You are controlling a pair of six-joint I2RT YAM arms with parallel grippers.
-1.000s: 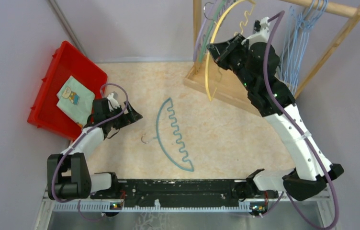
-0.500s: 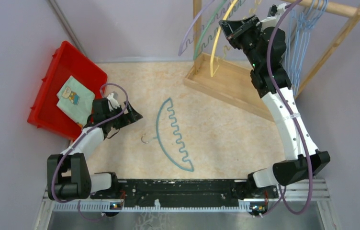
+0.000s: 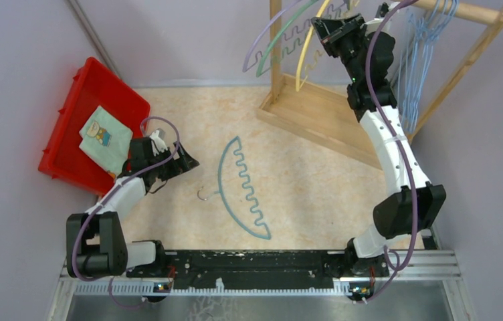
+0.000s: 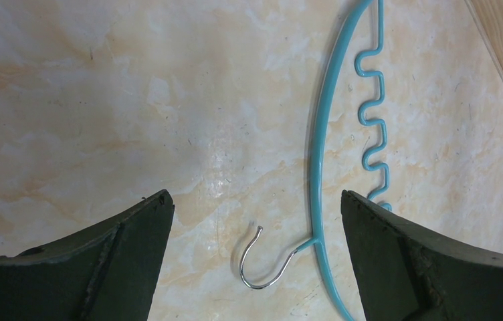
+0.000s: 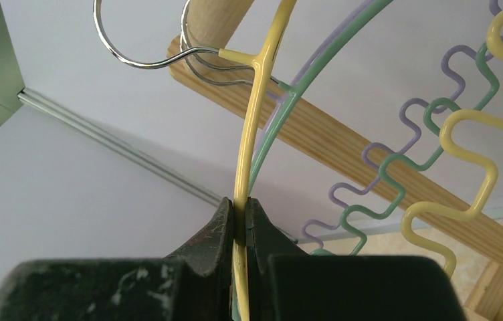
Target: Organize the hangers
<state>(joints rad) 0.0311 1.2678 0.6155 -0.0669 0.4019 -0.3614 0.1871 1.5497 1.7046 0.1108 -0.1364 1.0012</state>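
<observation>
Overhead, teal hanger (image 3: 221, 172) flat on tabletop (image 3: 302, 174), long axis far-to-near, hook toward your spread left hand (image 4: 255, 200), right wrist view alone confirms your right hand (image 5: 241, 214) pinching yellow hanger (image 5: 254, 114) at the rack (image 3: 316, 117).

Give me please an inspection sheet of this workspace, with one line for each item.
Surface: beige marbled table, no spill seen.
Job's things: blue hanger flat on the table; yellow hanger raised at the wooden rack, beside the purple hanger and green hanger hanging there; light-blue wire hangers on the rack's rod.
Clutter: red bin at the left, a printed cloth in it.
Grippers: left hand open, empty, low over the blue hanger's hook; right hand shut on the yellow hanger's arch.
Cables: purple cable along each arm; the right one loops close to the light-blue wire hangers.
Surroundings: plain pale walls; a metal rail and dark beam along the near edge.
</observation>
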